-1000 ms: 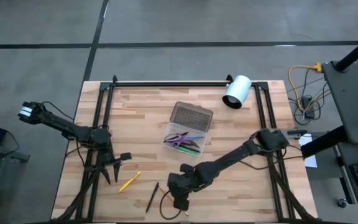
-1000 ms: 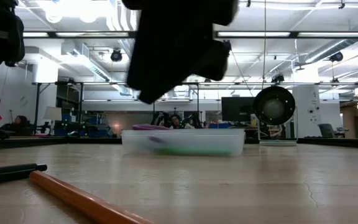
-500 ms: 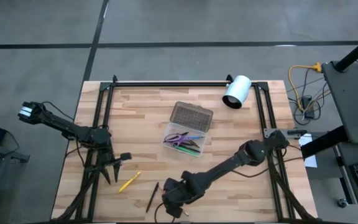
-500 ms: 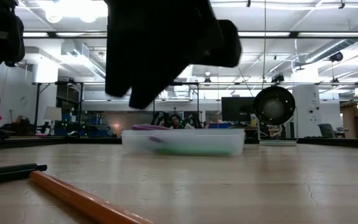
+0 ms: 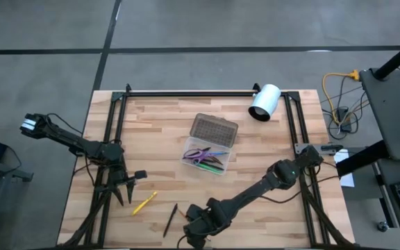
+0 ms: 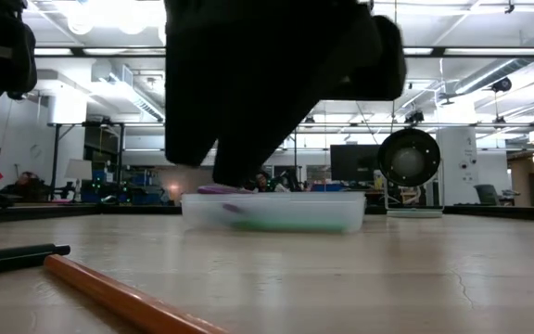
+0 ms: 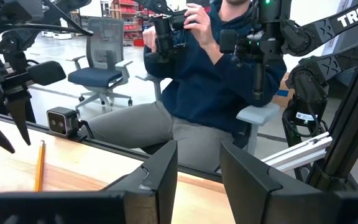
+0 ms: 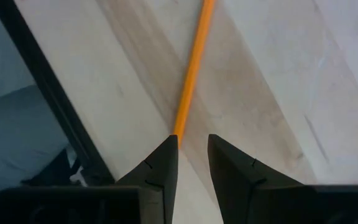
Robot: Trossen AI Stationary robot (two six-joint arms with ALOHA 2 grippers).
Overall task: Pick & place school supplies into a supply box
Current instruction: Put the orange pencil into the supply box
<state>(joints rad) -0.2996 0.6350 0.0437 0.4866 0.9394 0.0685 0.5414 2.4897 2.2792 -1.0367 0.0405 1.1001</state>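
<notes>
The supply box [image 5: 205,157] is a clear case near the table's middle with its dotted grey lid [image 5: 214,129] swung open. It holds purple scissors and green and purple pens. An orange pencil [image 8: 194,62] lies near the near edge, and it also shows as the orange pencil [image 6: 128,301] in the low view. My right gripper [image 5: 196,232] hangs open just above the pencil's one end, fingers pointing down. The right gripper [image 8: 192,146] shows that end beside one fingertip, with no contact that I can see. A black pen [image 5: 170,219] and a yellow pen [image 5: 144,203] lie to the left. My left gripper [image 5: 125,193] waits open at the table's left.
A white cylinder [image 5: 264,102] lies on its side at the far right. Black frame rails [image 5: 113,139] run along both sides and the far edge. A person [image 7: 216,74] sits beyond the near edge, by a small camera [image 7: 61,121]. Bare wood lies right of the box.
My right gripper has moved toward the table's near edge and slightly left. It has gone from beside the pencil to over its end and now fills more of the low view. The pens, pencil and box have not moved.
</notes>
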